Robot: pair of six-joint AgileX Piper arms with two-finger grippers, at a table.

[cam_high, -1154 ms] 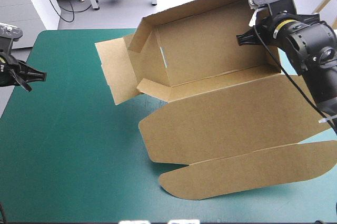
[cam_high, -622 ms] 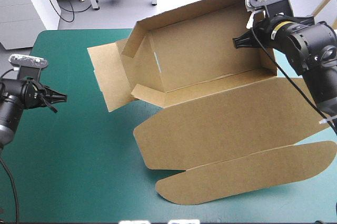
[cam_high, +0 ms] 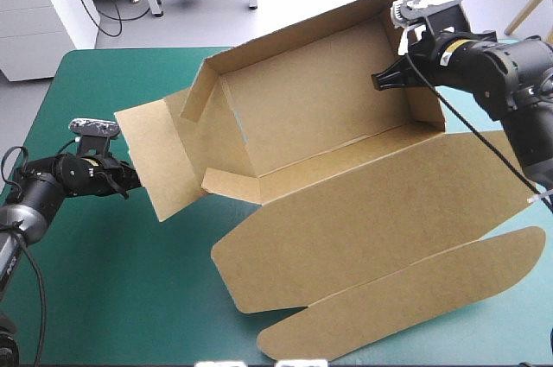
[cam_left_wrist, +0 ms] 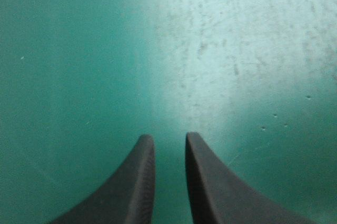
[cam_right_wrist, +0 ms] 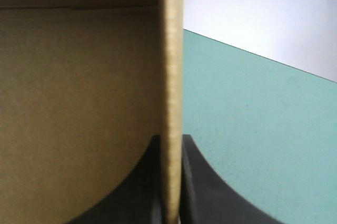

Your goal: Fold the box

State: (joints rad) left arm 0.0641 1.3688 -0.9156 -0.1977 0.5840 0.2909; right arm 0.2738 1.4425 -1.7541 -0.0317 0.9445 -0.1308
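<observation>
- The brown box (cam_high: pixel 346 125) sits half-raised across the middle and right of the counter (cam_high: pixel 104 298). Its back and end walls stand up, while the lid panel (cam_high: pixel 363 220) and its rounded tuck flap (cam_high: pixel 415 289) lie flat toward the near edge.
- The right gripper (cam_high: pixel 378 82) is clamped on the upper edge of the right end wall (cam_high: pixel 419 82). In its wrist view the board's edge runs between the black fingers.
- The left gripper (cam_left_wrist: pixel 169 135) holds nothing. Its fingers are slightly parted, with only teal-green cover ahead of them. It is low beside the left end flap (cam_high: pixel 147 155), and I cannot tell whether they touch.
- Risk: with only one thin wall held, a pull could crease that wall or let it slip free.
- Risk: nothing pins the base, so the whole box may skid or swing on the cover.
- Risk: the left gripper may shove the flap aside rather than catch it, since no board lies between its fingers.
</observation>
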